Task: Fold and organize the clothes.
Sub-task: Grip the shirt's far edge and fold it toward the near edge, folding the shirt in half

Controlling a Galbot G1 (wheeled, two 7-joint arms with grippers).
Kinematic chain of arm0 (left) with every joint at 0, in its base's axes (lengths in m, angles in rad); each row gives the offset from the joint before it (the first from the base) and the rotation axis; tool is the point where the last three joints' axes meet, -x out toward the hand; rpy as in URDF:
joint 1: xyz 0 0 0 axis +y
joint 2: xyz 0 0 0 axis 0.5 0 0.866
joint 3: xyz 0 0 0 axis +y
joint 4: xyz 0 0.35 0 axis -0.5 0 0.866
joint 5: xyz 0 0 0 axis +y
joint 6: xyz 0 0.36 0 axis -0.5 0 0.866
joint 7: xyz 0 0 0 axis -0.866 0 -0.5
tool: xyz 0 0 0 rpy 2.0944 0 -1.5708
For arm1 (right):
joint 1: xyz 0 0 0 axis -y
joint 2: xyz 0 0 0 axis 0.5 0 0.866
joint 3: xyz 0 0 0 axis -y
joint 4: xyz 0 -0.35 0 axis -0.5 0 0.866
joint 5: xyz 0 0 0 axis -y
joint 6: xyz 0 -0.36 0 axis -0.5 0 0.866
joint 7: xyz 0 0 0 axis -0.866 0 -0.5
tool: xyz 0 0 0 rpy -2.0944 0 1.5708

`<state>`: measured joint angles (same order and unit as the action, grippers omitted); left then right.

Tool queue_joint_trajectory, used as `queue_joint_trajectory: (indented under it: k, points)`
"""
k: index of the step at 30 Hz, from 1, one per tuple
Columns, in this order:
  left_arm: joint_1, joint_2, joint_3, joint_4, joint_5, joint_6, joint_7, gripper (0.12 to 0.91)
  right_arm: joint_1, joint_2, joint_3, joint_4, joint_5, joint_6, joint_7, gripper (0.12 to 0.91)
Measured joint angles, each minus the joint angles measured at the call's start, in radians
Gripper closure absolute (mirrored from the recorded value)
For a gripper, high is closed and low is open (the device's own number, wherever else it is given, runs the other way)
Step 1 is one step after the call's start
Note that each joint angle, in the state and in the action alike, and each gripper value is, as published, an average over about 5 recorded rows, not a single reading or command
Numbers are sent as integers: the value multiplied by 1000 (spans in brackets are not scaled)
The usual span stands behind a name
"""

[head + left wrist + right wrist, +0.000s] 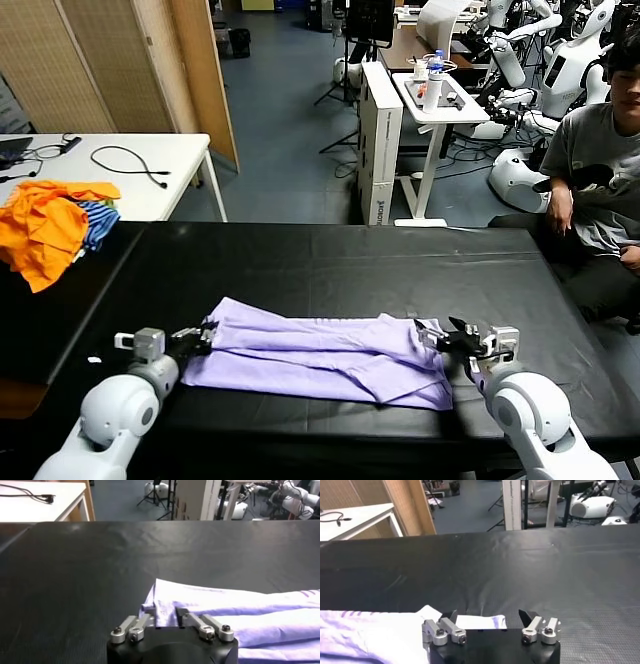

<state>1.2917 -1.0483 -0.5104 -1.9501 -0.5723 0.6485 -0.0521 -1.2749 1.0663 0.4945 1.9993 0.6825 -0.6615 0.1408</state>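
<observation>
The pale lavender T-shirt (320, 355) lies folded into a long band across the near part of the black table (330, 260). My left gripper (200, 338) is at the shirt's left end. In the left wrist view the gripper (165, 614) is closing on a bunched edge of the shirt (240, 610). My right gripper (447, 338) is at the shirt's right end. In the right wrist view the gripper (487, 616) is wide open, and a pale corner of the shirt (480, 622) lies flat between the fingertips. More of the shirt (370, 630) shows beside it.
Bright orange garments (45, 225) and a blue-striped cloth (98, 222) lie at the table's far left. A white table (150, 160) with a cable stands behind them. A seated person (600, 170) is at the far right. A white cart (440, 100) stands beyond the table.
</observation>
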Motion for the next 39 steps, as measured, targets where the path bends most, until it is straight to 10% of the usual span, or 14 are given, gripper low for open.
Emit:
queue_joint_trajectory:
  k: [39]
  points:
    - [261,-52,-177,-280,5,-32,2,886,1,-11,2,-12,3,1,-9,118]
